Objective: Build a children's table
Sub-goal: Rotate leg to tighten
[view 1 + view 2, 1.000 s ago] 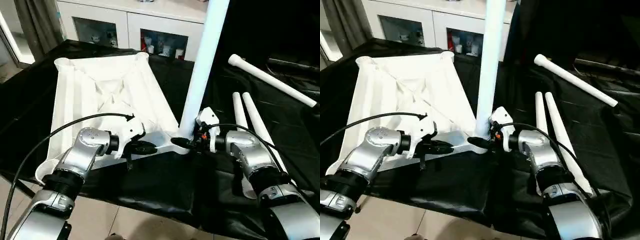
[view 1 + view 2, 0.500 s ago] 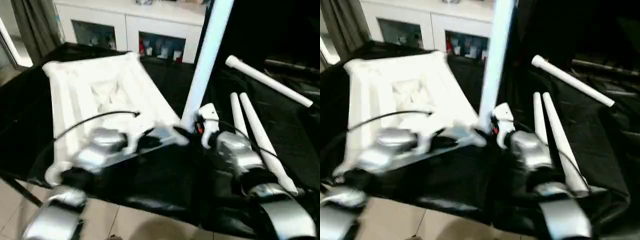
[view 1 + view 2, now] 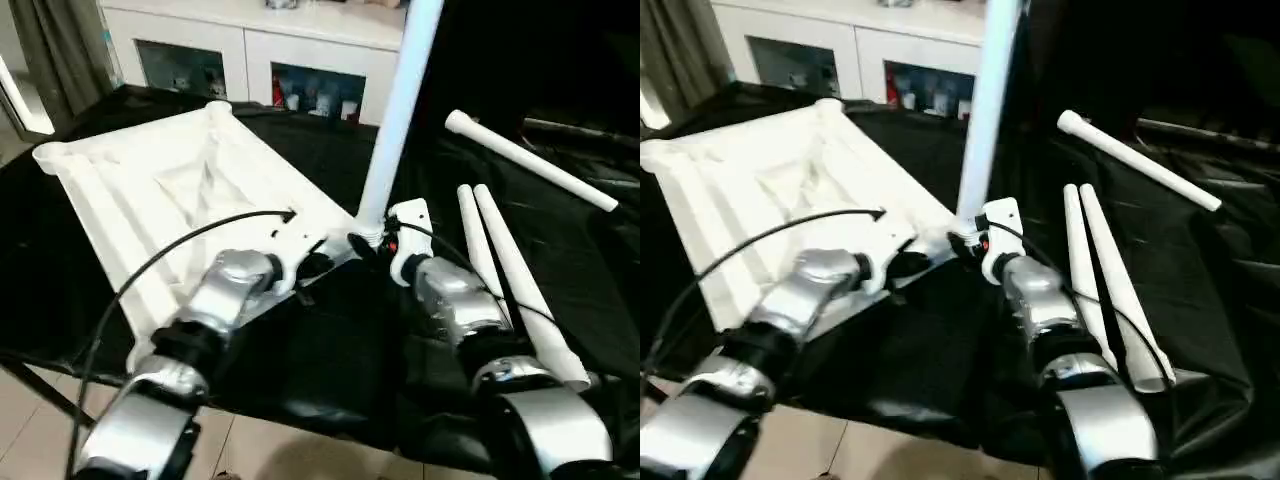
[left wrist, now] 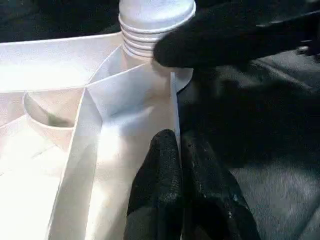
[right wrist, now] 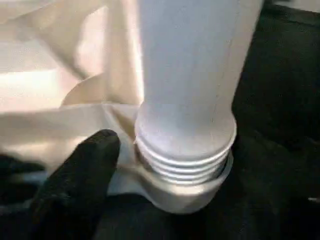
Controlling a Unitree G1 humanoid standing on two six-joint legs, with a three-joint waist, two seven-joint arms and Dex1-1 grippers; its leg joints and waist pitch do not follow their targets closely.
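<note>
Black cloth (image 3: 330, 360) covers my work surface, with a white glass-fronted cabinet (image 3: 250, 60) behind it holding small items I cannot make out. On the cloth the tabletop (image 3: 160, 190) lies underside up, and its near corner socket (image 5: 185, 192) holds an upright leg (image 3: 395, 120) whose threads show just above the socket. My left gripper (image 4: 180, 150) pinches the tabletop's raised rim (image 4: 174, 105), fingers pressed against either side. My right gripper (image 3: 362, 243) sits at the leg's base; one finger (image 5: 80, 175) shows beside the socket, and I cannot tell how far it is spread. Three loose legs (image 3: 510, 270) lie to my right.
</note>
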